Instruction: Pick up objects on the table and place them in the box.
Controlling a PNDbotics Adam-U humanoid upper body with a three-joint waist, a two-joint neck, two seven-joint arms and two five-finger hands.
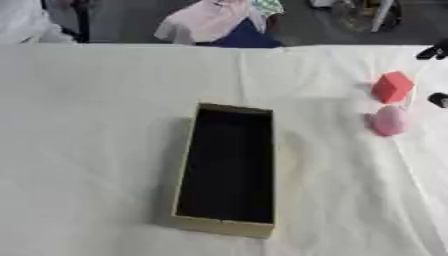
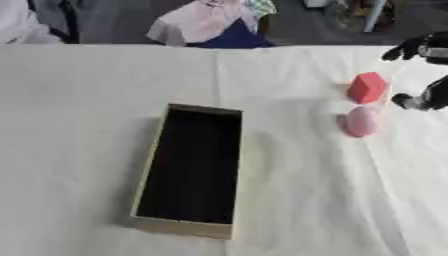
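Nearest me the box (image 1: 226,170) sits open and looks empty, long side running away from me. Beyond it to the right lie a pink rounded object (image 2: 360,121) and, touching it farther back, a red block (image 2: 367,87). My right hand (image 2: 429,97) hovers beside the block, fingers spread to the right of it for a grasp, I judge.

box (image 1: 225,227) mid-table (image 1: 87,125) | block (image 1: 392,87) far right | rounded object (image 1: 388,121) just before block | hand (image 2: 424,75) right of both
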